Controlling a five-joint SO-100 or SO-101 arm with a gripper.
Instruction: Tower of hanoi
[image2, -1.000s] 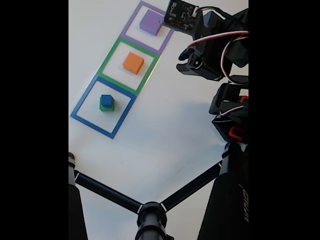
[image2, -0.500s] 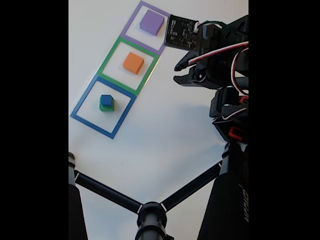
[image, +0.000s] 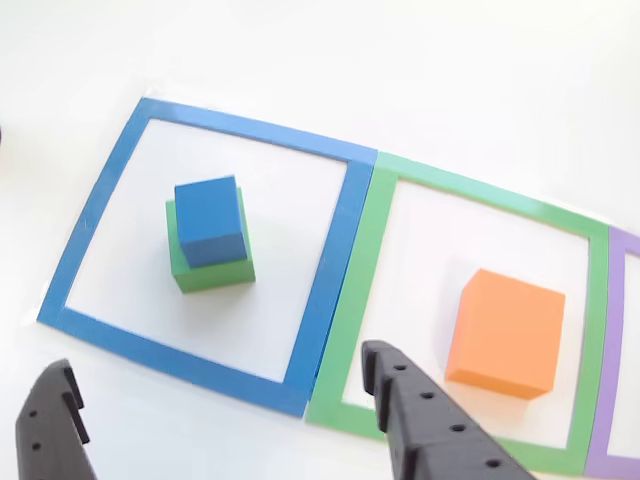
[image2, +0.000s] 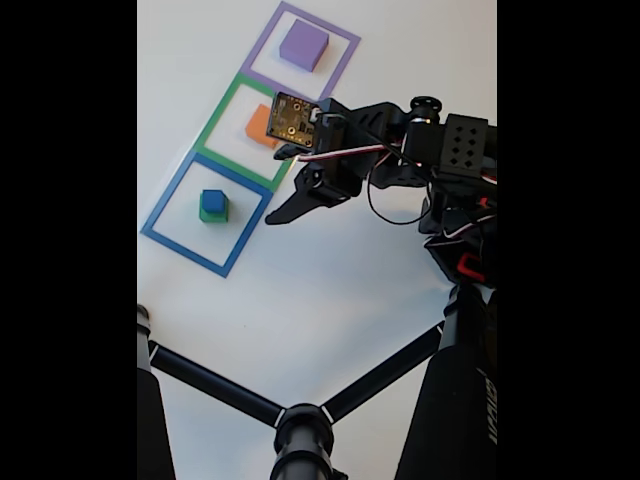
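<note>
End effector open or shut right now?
Open. In the other view the end effector has its two black fingers spread wide apart, nothing between them, hovering short of the blue cube stacked on the green block.

Bright, washed-out white, soft shadows

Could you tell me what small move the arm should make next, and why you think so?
Probably ease the open hand forward toward the blue cube, which sits on the green block inside the blue outline. Both fingers are apart, empty and short of the stack, and the smallest block on top looks free to lift first.
</note>
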